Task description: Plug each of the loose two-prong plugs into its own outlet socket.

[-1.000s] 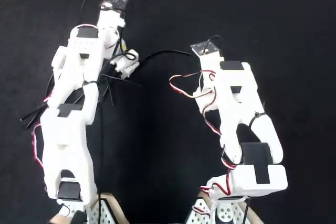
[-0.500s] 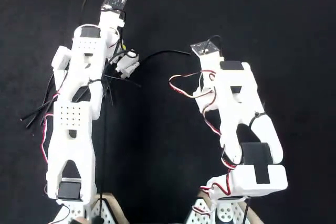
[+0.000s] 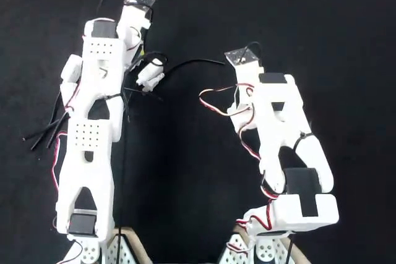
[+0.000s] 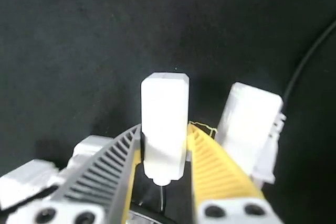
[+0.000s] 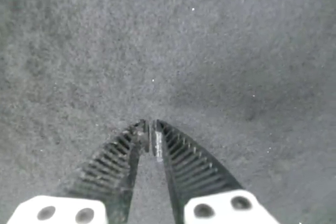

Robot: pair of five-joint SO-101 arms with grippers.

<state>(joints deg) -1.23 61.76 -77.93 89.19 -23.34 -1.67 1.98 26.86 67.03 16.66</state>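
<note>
Left wrist view, jaws clamp white plug (image 4: 164, 124), partly hidden, maybe socket (image 4: 249, 129) beside

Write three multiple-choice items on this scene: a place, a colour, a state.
1. Where is the white rectangular plug?
A) between the fingers of the left gripper
B) under the right arm
C) on a shelf
2. What colours are those fingers?
A) both red
B) one grey, one yellow
C) both blue
3. How is the right gripper?
A) wide open
B) shut on a cable
C) shut, holding nothing
Answers:
1 A: the left wrist view shows it clamped there.
2 B: a grey and a yellow finger flank it.
3 C: its tips meet over bare black cloth.
</note>
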